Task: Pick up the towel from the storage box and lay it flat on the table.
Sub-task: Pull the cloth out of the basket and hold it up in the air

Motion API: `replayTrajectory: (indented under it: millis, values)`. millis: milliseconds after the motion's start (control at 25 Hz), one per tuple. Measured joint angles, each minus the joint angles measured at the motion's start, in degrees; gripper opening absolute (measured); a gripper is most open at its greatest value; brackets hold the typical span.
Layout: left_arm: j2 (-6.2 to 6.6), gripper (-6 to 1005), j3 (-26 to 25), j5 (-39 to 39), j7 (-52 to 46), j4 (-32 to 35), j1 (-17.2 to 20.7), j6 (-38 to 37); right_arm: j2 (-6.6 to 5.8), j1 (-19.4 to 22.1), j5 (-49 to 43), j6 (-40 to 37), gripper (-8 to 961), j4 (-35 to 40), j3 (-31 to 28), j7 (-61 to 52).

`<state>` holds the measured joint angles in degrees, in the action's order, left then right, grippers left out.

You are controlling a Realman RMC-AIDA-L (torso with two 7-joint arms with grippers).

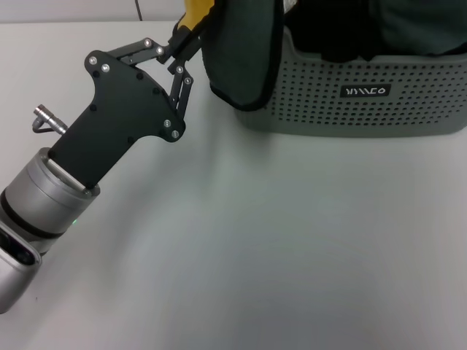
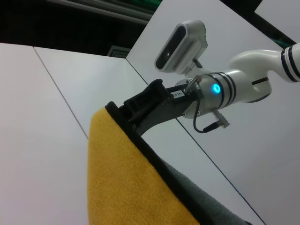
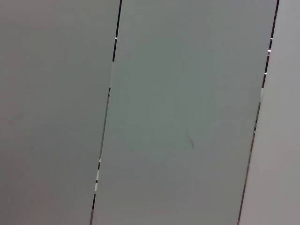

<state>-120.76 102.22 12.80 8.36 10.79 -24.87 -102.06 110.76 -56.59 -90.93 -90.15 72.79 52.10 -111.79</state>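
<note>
While the head view shows the storage box (image 1: 365,95) standing at the far right of the table (image 1: 255,255), the towel (image 1: 244,55) hangs in the air in front of the box's left end, dark side out, its black edging clear of the tabletop. The left gripper (image 1: 186,40) is clamped on the towel's upper edge, where the yellow reverse shows. Dark and teal cloth remain inside the box. Bare tabletop lies open in front of the box and to its left.

Seen from the left wrist, the towel (image 2: 126,187) fills the near field, yellow side and black edging foremost; the right gripper (image 2: 143,105) appears beyond it, a black finger visible at the towel's top edge, gripper shut.

From the right wrist, only pale panels are seen.
</note>
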Motion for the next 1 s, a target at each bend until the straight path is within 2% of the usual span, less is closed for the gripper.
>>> replayTrajectory:
  millis: [680, 880, 1000]
  values:
    - [0.00, 300, 0.1, -0.2, -0.3, 0.0, 0.3, 0.7, -0.02, 0.0, 1.1, 0.0, 11, 0.1, 0.0, 0.0]
    - [0.00, 276, 0.2, 0.2, -0.8, -0.2, 0.2, 0.8, -0.02, 0.1, 1.2, 0.0, 11, 0.1, 0.0, 0.1]
    - [0.10, 37, 0.2, 0.2, -2.1, -0.1, 0.3, 0.8, -0.02, 0.2, 1.2, 0.0, 11, 0.1, 0.0, 0.1]
